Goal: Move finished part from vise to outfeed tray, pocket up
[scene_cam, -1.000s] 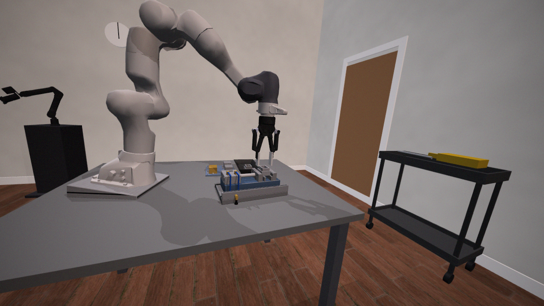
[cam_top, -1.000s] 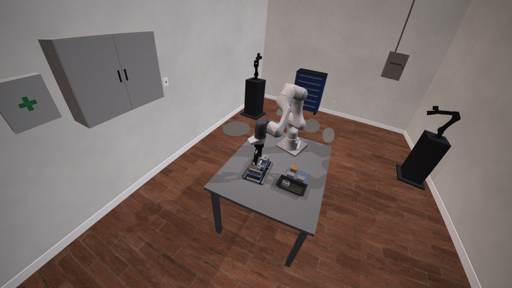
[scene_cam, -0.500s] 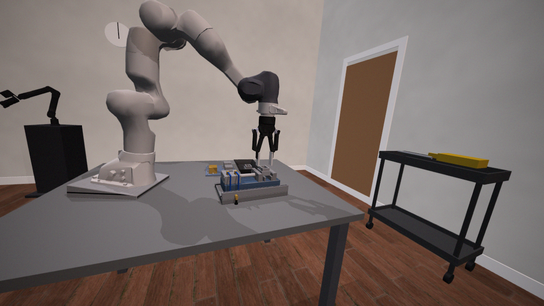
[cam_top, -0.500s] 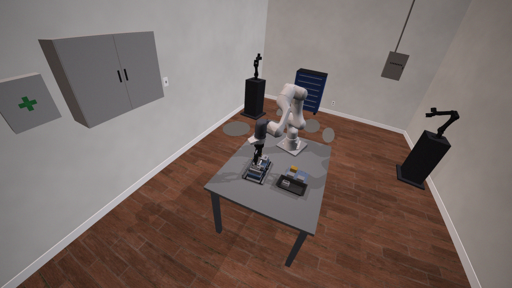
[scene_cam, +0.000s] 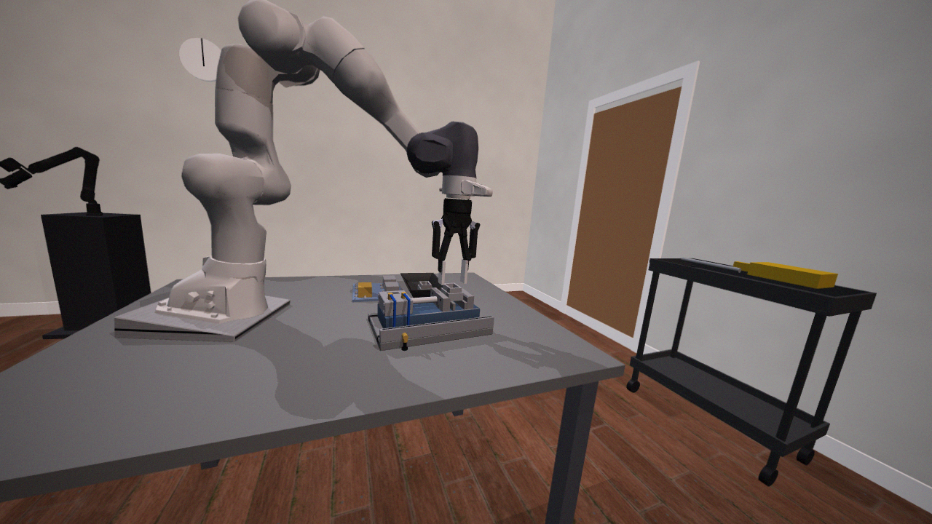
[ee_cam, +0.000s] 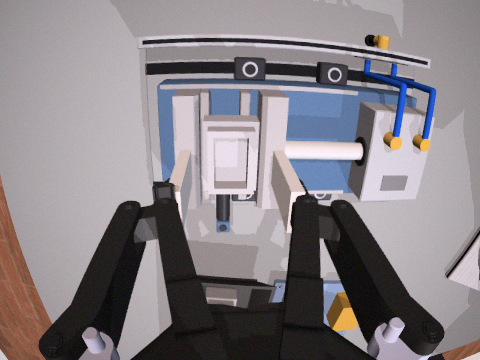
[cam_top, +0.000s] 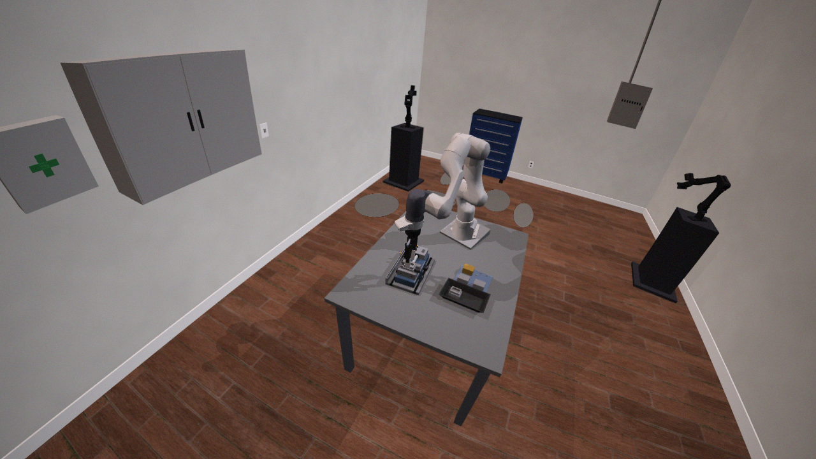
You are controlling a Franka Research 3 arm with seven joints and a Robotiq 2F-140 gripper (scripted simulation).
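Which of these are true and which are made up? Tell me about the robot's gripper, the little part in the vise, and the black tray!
1. The gripper is open and holds nothing. True.
2. The finished part already lies in the outfeed tray. False: it sits between the jaws of the vise.
3. The gripper hangs above the vise, fingers pointing down. True.
4. The part's pocket faces up. True.
5. The outfeed tray has nothing in it. False: a small grey block lies inside.
6. A yellow bar lies on the floor. False: it rests on top of the black cart.
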